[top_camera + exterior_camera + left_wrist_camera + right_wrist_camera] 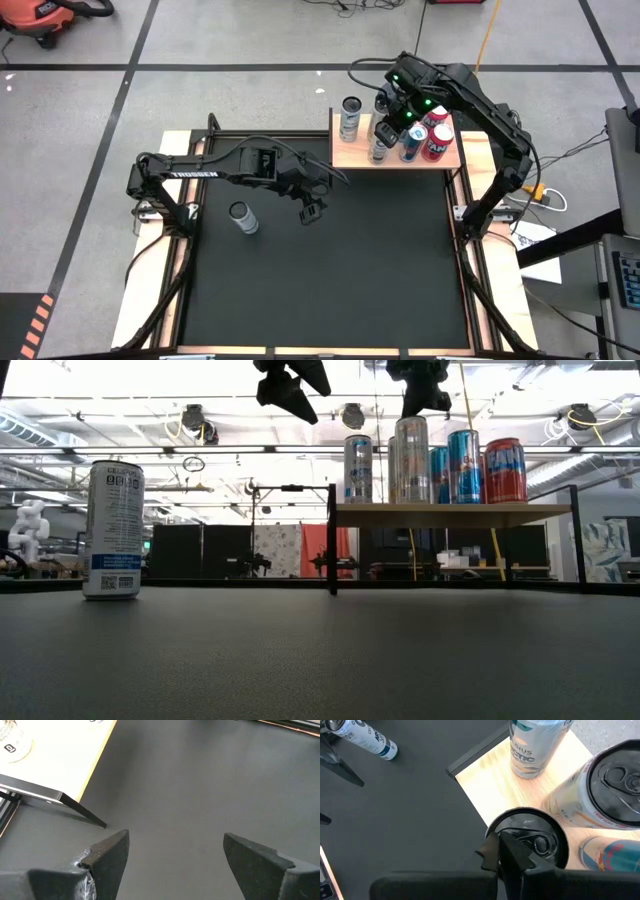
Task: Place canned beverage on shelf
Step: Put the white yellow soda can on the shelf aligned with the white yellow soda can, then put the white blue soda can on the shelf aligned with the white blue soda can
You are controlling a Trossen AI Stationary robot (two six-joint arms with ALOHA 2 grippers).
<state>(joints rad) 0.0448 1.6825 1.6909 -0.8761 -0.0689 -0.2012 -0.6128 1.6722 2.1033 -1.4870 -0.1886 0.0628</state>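
Above shelf (395, 155), right gripper (398, 118) closed; white can (243, 217) on mat.

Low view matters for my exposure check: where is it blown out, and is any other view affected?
Low view: ceiling lights behind the shelf wash out the background, leaving both grippers as dark silhouettes. Left wrist view: the shelf top is overexposed to near white. High view: evenly lit, mat without glare.

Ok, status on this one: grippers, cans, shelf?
Left gripper open, empty, above mat. Right gripper shut over shelf cans. One can on mat, path clear.
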